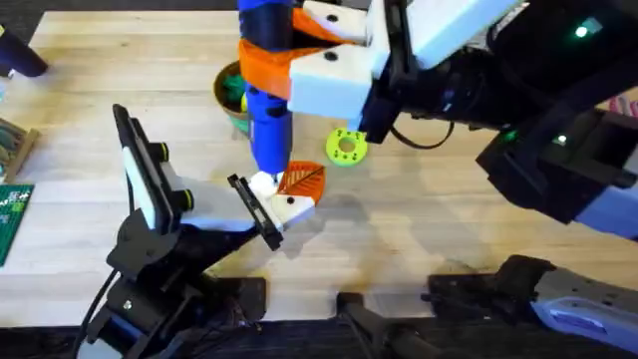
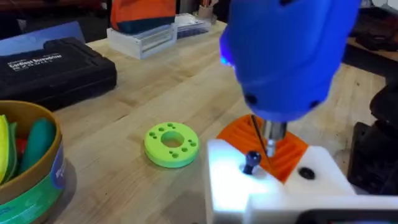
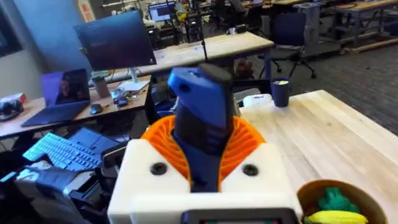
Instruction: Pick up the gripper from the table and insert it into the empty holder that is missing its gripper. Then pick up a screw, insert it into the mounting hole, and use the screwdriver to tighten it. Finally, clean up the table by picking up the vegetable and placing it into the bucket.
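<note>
Gripping the blue screwdriver (image 1: 267, 110) between its white fingers and orange ribbed pads, the right pincer (image 1: 319, 70) holds the tool upright, its tip pointing down. In the right wrist view the screwdriver's blue body (image 3: 200, 134) runs straight up between the two orange pads (image 3: 163, 144), which press against its sides.

The left pincer (image 1: 284, 204) reaches in from the lower left and ends in the white holder (image 1: 291, 207), with the orange gripper (image 1: 301, 180) seated in it, ribbed face upward. In the left wrist view the screwdriver's thin bit comes down beside a small dark screw (image 2: 251, 163) that stands in a hole in the white holder (image 2: 317, 165); bit and screw head are not touching.

The lime-green disc (image 1: 346, 147) lies on the wooden surface (image 1: 419, 229) just beside the holder. The bucket (image 1: 228, 92) stands behind the screwdriver, partly hidden by it. In the left wrist view a dark-green vegetable (image 2: 38, 140) lies inside the bucket (image 2: 43, 180) next to a yellow toy (image 2: 5, 146). A black case (image 2: 53, 68) rests farther back.
</note>
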You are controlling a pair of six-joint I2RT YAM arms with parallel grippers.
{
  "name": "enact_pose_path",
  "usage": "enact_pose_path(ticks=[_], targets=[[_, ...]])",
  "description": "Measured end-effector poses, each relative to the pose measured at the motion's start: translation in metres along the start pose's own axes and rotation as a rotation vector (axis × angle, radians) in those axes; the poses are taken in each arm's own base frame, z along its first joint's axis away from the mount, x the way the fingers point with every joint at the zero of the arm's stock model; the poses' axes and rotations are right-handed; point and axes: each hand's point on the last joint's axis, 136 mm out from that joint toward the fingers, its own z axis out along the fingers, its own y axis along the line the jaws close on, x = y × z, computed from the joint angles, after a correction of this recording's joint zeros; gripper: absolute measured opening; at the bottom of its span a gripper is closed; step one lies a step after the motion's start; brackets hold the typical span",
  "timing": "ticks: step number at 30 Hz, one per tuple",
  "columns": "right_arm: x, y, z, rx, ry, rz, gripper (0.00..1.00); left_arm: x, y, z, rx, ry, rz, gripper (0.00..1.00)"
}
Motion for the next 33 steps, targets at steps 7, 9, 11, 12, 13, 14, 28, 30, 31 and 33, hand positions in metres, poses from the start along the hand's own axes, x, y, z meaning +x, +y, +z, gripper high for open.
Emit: enact_pose_path(ticks=[7,9,11,12,13,14,28,30,31,33], targets=[[0.001,0.003,0.001,-0.009,0.001,-0.043,0.164,0.000,0.000,0.000,0.000,0.000,0.000,0.012],[0.001,0.003,0.001,-0.009,0.001,-0.049,0.164,0.000,0.000,0.000,0.000,0.000,0.000,0.012],[0.001,0.003,0.001,-0.009,0.001,-0.050,0.164,0.000,0.000,0.000,0.000,0.000,0.000,0.012],[0.001,0.003,0.001,-0.009,0.001,-0.050,0.164,0.000,0.000,0.000,0.000,0.000,0.000,0.012],[0.001,0.003,0.001,-0.009,0.001,-0.050,0.164,0.000,0.000,0.000,0.000,0.000,0.000,0.012],[0.001,0.003,0.001,-0.009,0.001,-0.050,0.164,0.000,0.000,0.000,0.000,0.000,0.000,0.012],[0.014,-0.004,0.006,0.000,0.035,-0.026,0.164,0.000,0.000,0.000,0.000,0.000,0.000,0.012],[0.015,-0.005,0.006,0.001,0.037,-0.025,0.164,0.000,0.000,0.000,0.000,0.000,0.000,0.012],[0.015,-0.005,0.006,0.001,0.036,-0.025,0.164,0.000,0.000,0.000,0.000,0.001,-0.001,0.012],[0.015,-0.005,0.006,0.001,0.036,-0.026,0.164,0.000,0.000,0.000,0.000,0.000,0.000,0.012]])
